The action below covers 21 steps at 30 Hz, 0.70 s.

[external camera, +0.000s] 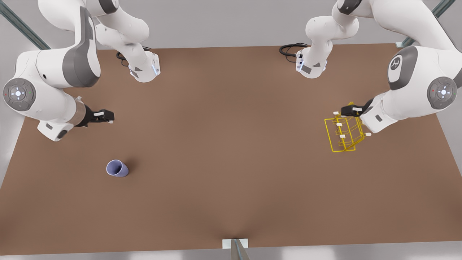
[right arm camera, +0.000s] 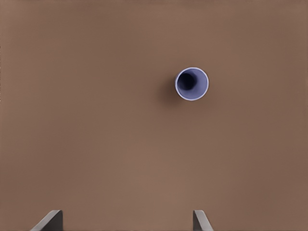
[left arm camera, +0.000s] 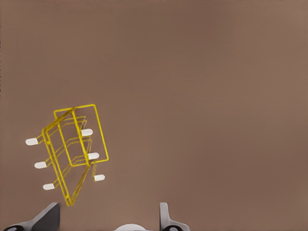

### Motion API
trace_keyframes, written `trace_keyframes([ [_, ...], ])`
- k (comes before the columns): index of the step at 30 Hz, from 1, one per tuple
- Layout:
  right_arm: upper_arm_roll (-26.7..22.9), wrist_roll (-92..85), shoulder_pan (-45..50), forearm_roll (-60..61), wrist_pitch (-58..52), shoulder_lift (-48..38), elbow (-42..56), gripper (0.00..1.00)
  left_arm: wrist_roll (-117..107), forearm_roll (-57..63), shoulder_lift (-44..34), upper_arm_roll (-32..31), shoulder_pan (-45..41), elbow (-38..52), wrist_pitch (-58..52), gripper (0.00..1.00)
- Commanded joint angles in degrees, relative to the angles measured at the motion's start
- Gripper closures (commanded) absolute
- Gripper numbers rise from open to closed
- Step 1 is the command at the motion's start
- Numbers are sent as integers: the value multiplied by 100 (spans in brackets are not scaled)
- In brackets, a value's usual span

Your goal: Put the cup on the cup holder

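Brown table (external camera: 231,151) carries our lavender-blue tapered cup (external camera: 117,168) upright toward the front view's left, our right hand (external camera: 108,116) hovering wide near it, while our left hand (external camera: 347,110), also wide, hangs above the yellow wire cup holder (external camera: 343,134).

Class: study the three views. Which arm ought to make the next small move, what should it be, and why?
Probably the right claw should travel over the cup and descend around it. The cup stands upright on the table, ungrasped, and that open claw is the nearer one. The left claw, also open, waits above the cup holder.
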Motion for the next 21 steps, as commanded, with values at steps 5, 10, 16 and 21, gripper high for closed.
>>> trace_keyframes([
  [5, 1, -208, 30, -471, 2059, 1206, -7, 0, -97, 11, 13, 13, -11, -27, 537, 0],
  [10, 1, -182, -312, -322, 3404, 2243, -103, 0, -62, -24, 21, 13, 7, -9, 564, 0],
  [16, 1, -410, -444, 258, 4512, 2165, -1456, 0, -123, -15, 39, 4, -2, -18, 476, 0],
  [21, 1, -498, -435, 258, 4872, 1699, -2151, 0, -97, -24, 39, 4, -2, -18, 71, 0],
])
